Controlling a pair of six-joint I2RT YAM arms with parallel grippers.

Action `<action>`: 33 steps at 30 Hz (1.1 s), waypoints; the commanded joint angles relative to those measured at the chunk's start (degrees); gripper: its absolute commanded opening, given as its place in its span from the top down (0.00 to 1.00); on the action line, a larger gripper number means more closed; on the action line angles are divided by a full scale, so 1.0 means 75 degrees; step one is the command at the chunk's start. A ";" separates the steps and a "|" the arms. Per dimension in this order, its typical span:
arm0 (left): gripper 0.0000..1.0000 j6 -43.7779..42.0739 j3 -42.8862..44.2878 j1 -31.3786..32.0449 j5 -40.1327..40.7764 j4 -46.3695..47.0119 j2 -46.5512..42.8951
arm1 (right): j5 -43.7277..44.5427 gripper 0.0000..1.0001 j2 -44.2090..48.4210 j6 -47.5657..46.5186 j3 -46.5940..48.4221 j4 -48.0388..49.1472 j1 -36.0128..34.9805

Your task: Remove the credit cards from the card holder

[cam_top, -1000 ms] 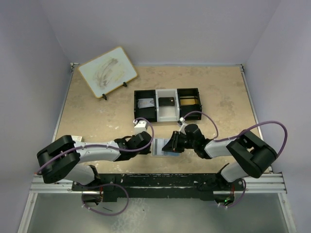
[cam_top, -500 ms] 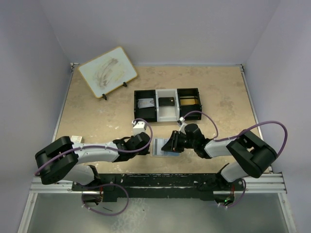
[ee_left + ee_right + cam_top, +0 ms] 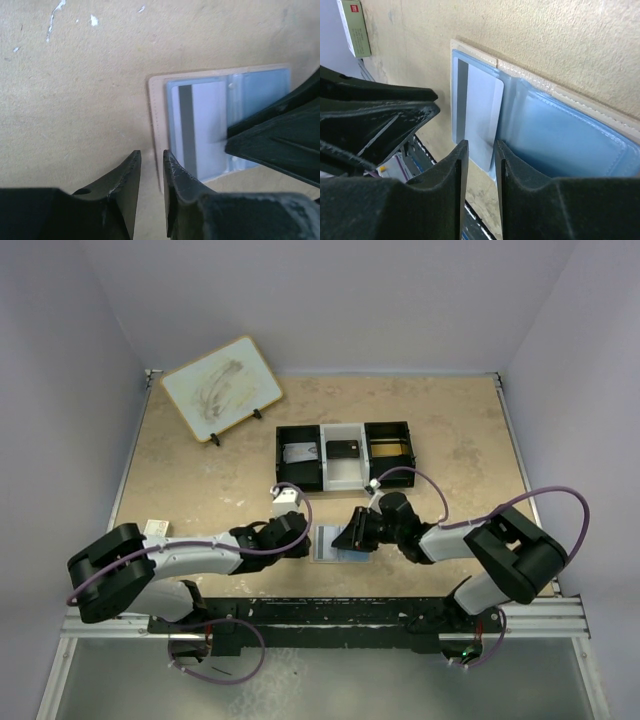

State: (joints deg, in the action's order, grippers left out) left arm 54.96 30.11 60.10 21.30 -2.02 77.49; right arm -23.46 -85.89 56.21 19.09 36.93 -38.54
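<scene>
Seen from above, the right fingers [image 3: 352, 537] cover much of the card holder [image 3: 328, 546]. At the left wrist they hide its lower right part and a corner of the silvery card [image 3: 202, 125]. At the right wrist the holder's right end runs off the picture.

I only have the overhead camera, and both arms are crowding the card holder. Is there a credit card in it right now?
Observer: Yes. The left wrist view shows a silvery grey card with a dark stripe in the open card holder.
Operator: Is anything gripping it on the left?
Observer: No. The left end effector has its fingers slightly apart with nothing between them, over the table beside the holder's tan edge.
Operator: And on the right?
Observer: In its wrist view the right end effector is narrowly open over the card's long edge, with nothing pinched.
</scene>
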 commanded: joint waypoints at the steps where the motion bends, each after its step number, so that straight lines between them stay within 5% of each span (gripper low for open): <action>1: 0.73 0.0037 0.0240 0.0034 0.0071 0.0831 -0.0536 | 0.0303 0.68 -0.0148 -0.0006 0.0198 -0.0204 0.0021; 8: 0.65 -0.0079 0.0609 0.0033 -0.0827 0.1588 0.0654 | 0.0326 0.68 -0.0198 0.0061 0.0134 -0.0132 0.0034; 15: 0.86 0.0129 0.0802 0.0096 -0.0527 0.0533 0.1151 | 0.0453 0.69 -0.0102 0.0230 0.0021 -0.0056 0.0037; 24: 0.92 0.0090 0.0628 0.0108 -0.0355 0.0140 0.0942 | 0.0221 0.80 -0.0052 0.0349 0.0024 0.0433 0.0093; 29: 0.91 0.0072 0.0606 0.0104 -0.0245 0.0082 0.0785 | -0.0056 0.82 -0.0250 0.0350 0.0122 0.0576 0.0154; 33: 0.79 0.0078 0.0570 0.0105 -0.0111 0.0041 0.0646 | 0.0050 0.89 -0.0346 0.0341 0.0108 0.0565 0.0162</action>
State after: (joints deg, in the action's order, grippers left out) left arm 55.55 35.35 60.55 18.48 0.80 84.03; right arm -22.68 -87.99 58.57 19.25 38.94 -37.56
